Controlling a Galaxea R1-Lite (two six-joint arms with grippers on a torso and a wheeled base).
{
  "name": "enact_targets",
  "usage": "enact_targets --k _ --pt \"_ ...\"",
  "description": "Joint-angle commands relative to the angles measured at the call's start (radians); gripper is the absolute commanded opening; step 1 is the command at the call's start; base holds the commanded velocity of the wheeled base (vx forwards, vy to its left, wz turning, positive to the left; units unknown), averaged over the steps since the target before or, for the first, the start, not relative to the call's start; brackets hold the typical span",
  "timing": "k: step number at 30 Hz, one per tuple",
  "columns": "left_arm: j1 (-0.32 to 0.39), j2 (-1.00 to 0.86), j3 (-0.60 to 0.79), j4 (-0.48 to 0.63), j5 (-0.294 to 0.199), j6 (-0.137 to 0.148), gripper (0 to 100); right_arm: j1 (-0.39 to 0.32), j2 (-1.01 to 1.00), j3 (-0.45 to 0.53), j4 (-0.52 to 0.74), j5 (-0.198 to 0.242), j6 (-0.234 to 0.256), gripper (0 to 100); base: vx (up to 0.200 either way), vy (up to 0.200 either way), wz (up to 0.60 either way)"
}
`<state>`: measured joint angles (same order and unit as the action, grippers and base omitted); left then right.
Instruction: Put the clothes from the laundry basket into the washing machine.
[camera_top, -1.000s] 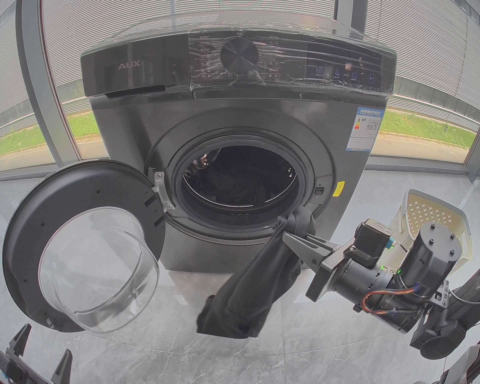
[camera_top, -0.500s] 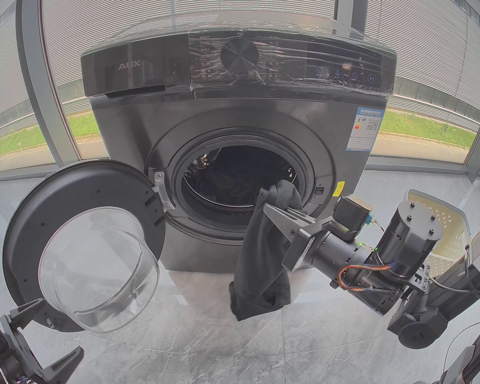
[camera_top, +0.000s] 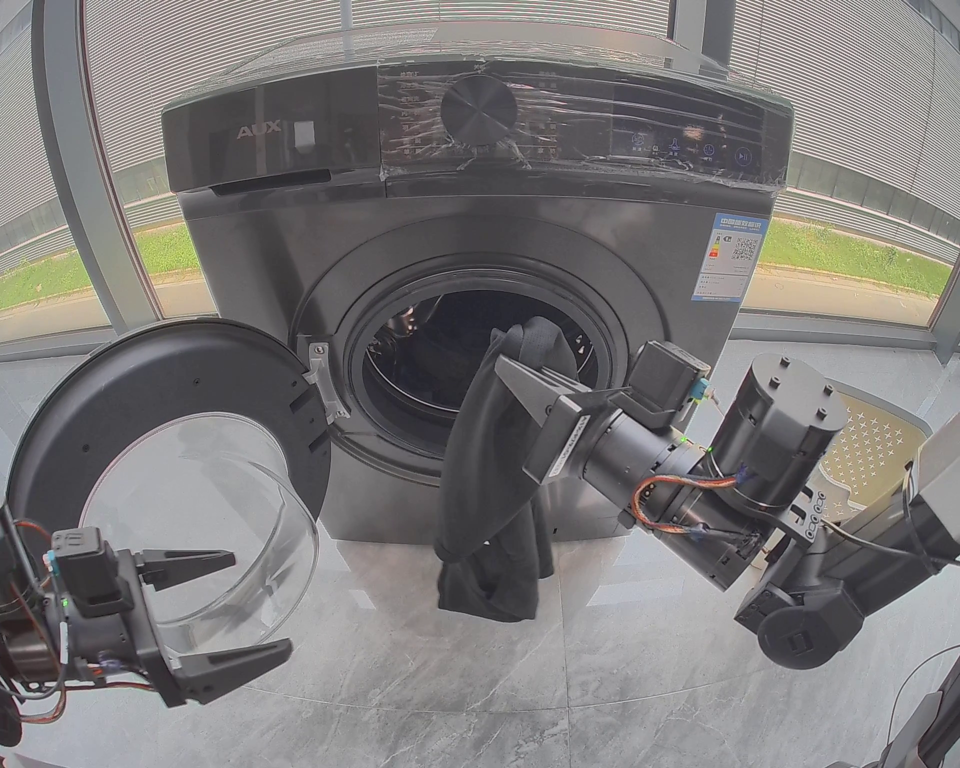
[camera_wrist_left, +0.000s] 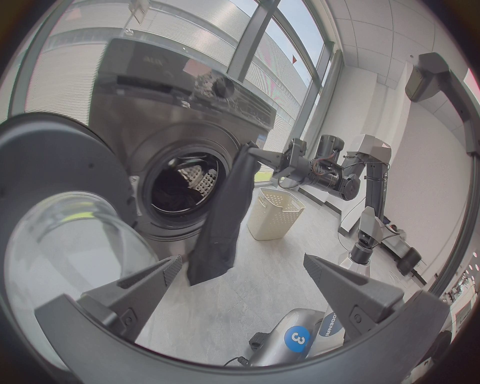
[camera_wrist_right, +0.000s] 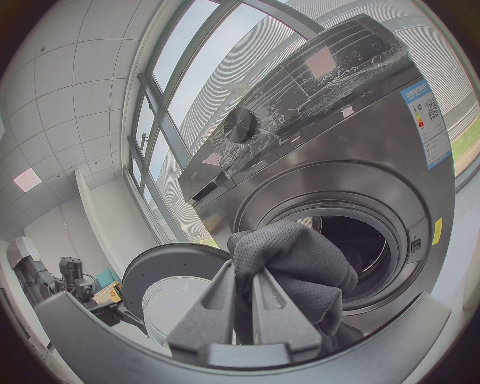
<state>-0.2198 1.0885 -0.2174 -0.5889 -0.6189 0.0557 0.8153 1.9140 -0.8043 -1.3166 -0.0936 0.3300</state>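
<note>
**Getting the hanging garment over the drum lip**

My right gripper (camera_top: 508, 372) is clamped shut on a bunched fold of the dark garment (camera_top: 488, 470), held just in front of the washing machine's (camera_top: 480, 225) round drum opening (camera_top: 430, 350). Most of the cloth hangs in a long limp tail below the opening's rim, its end near the floor (camera_top: 650, 680).

To do this well, I'd carry the pinch deep into the drum before letting go. Otherwise the weight of the tail may drag it back out over the rubber seal. A lift first would help the tail follow.

My left gripper (camera_top: 260, 602) is spread wide and empty, low by the open door (camera_top: 170, 420), so it could tuck up the tail.

Up close, the fabric is a soft knit with a fine perforated mesh. The door has a clear bulging glass bowl in a matte dark ring. The laundry basket (camera_top: 880, 440) is cream plastic with punched holes. The drum seems to hold more dark clothing, though it is too dim to be sure.
</note>
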Motion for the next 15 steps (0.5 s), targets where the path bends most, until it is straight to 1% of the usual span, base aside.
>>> enact_targets --k 1,4,7,8,9,10,13,15 --pt "-0.110 0.346 -0.025 -0.186 0.022 -0.004 100 -0.004 0.043 -0.061 0.040 -0.024 0.006 0 0.000 0.000 0.00" --pt "-0.147 0.412 -0.030 -0.262 0.071 -0.007 100 -0.002 0.043 -0.067 0.069 -0.037 0.006 0 0.000 0.000 0.00" --pt "-0.171 0.453 -0.033 -0.308 0.094 -0.022 100 -0.001 0.045 -0.082 0.083 -0.049 0.006 0 0.000 0.000 0.00" --pt "-0.187 0.484 -0.049 -0.335 0.117 -0.028 100 -0.001 0.049 -0.092 0.089 -0.061 0.006 0 0.000 0.000 0.00" --pt "-0.193 0.498 -0.057 -0.342 0.131 -0.031 100 -0.001 0.051 -0.095 0.092 -0.067 0.006 0 0.000 0.000 0.00" --pt "-0.201 0.518 -0.072 -0.354 0.156 -0.031 100 -0.002 0.053 -0.099 0.092 -0.072 0.006 0 0.000 0.000 0.00" --pt "-0.205 0.562 -0.112 -0.376 0.200 -0.048 100 -0.001 0.053 -0.104 0.094 -0.075 0.004 0 0.000 0.000 0.00" --pt "-0.208 0.593 -0.135 -0.381 0.223 -0.051 100 -0.001 0.053 -0.105 0.096 -0.075 0.004 0 0.000 0.000 0.00"
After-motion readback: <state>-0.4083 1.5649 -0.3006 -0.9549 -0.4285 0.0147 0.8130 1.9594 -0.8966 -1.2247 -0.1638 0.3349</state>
